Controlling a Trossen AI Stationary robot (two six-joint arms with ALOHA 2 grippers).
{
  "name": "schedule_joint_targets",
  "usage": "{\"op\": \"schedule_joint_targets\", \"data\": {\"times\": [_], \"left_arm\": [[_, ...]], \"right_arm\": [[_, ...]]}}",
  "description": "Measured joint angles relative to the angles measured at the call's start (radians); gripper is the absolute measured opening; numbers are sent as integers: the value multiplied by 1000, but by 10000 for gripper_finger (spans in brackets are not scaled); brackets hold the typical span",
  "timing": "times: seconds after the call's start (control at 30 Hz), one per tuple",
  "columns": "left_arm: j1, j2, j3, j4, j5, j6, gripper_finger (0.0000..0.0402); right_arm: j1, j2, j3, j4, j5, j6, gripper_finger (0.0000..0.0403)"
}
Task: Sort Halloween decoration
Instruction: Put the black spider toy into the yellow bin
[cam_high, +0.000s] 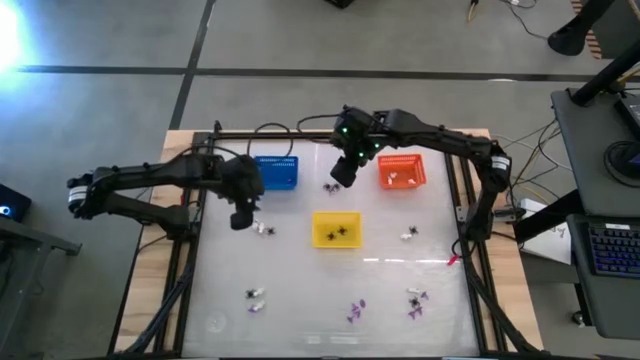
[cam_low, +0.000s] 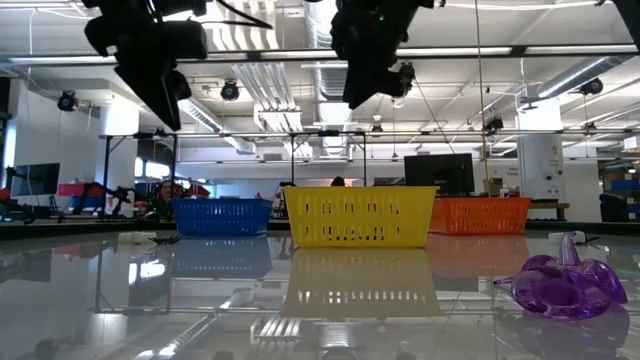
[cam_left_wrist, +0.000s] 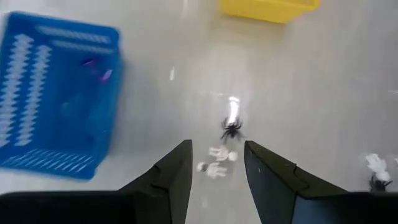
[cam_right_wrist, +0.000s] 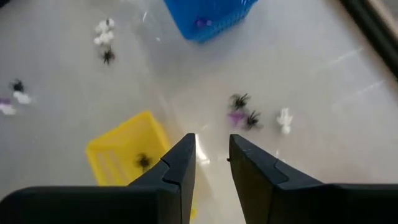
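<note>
The left tool (cam_high: 242, 216) hangs over the desk (cam_high: 300, 290) just below the blue basket (cam_high: 277, 173), its fingers (cam_left_wrist: 168, 183) parted with nothing between them. In its wrist view a black spider (cam_left_wrist: 231, 129) and a white trinket (cam_left_wrist: 217, 162) lie on the desk just ahead of the fingertips; from above, this white cluster (cam_high: 263, 228) sits just right of the tool. A purple piece (cam_left_wrist: 106, 76) lies in the blue basket.

Near the front edge lie a white trinket (cam_high: 255, 298), purple ones (cam_high: 356, 311) and a mixed clump (cam_high: 416, 301).

The yellow basket (cam_high: 336, 229) at centre holds black spiders (cam_high: 338, 233).

The right tool (cam_high: 343, 172) hovers between the blue and orange baskets, fingers (cam_right_wrist: 177, 171) partly open and empty. Below it lie 2 spiders (cam_right_wrist: 244, 109), a purple bit (cam_right_wrist: 235, 117) and a white one (cam_right_wrist: 285, 119).

The orange basket (cam_high: 402, 171) holds white pieces (cam_high: 395, 177). Another white trinket (cam_high: 409, 235) lies right of the yellow basket.
</note>
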Motion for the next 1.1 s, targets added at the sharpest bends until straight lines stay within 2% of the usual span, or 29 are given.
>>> {"op": "schedule_joint_targets", "data": {"times": [0.33, 0.57, 0.77, 1.1], "left_arm": [[-2, 113, -106, 82, 35, 29, 128], [-6, 240, -105, 94, 64, 29, 128], [-18, 322, -108, 183, 169, 24, 128], [-23, 416, -108, 218, 168, 21, 128]], "right_arm": [[109, -2, 0, -72, -2, 81, 92], [178, -9, 0, -71, -2, 125, 96], [209, -16, 0, -71, 0, 134, 98], [222, -16, 0, -72, 0, 176, 98]]}}
